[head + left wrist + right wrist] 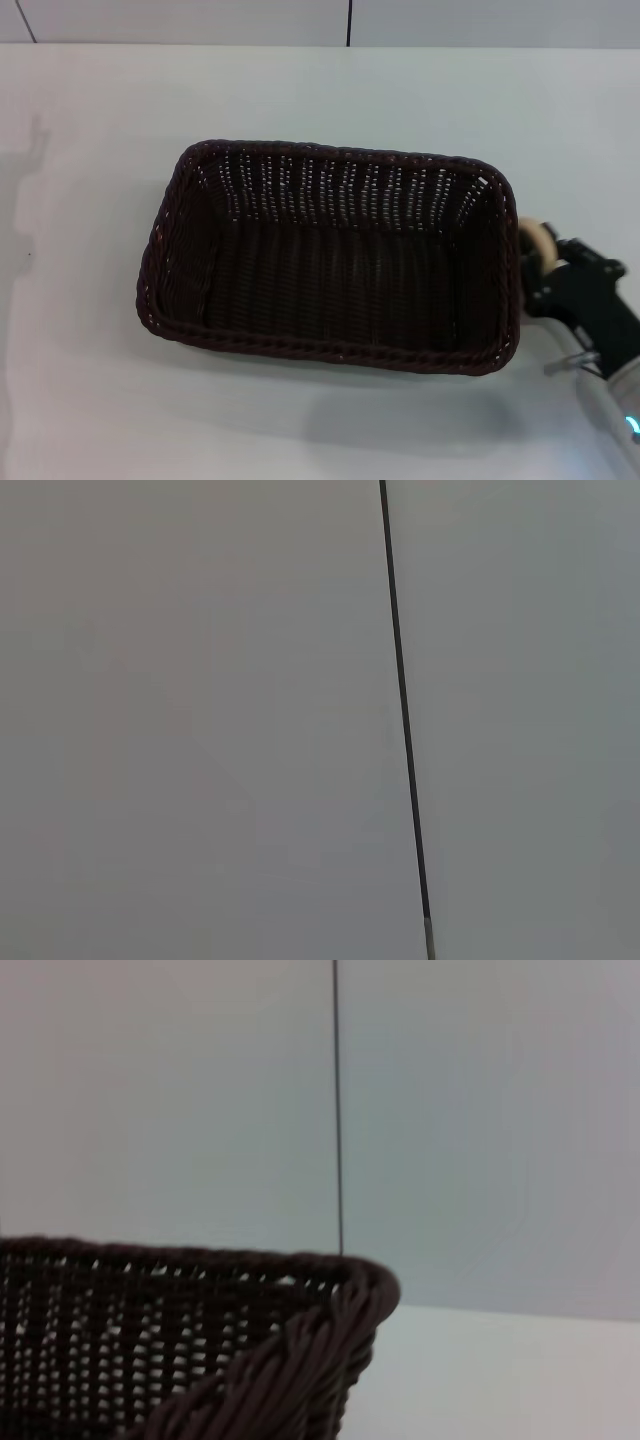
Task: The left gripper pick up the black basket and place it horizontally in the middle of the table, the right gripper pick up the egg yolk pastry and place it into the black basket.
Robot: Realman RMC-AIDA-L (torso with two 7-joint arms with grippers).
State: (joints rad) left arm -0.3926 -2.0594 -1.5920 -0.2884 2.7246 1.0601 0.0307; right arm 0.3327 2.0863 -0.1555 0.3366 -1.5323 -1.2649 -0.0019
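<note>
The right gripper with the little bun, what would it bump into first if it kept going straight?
Probably the black basket: the right gripper, holding the egg yolk pastry, points toward its right end wall. Height is unclear, so it might pass over the rim.

— What's the black basket (330,340) made of?
— Woven wicker, dark brown-black, braided rim (300,1360), rough.
— And the table (100,400)?
— Smooth, matt white. The right gripper (556,266) looks like black plastic.
</note>
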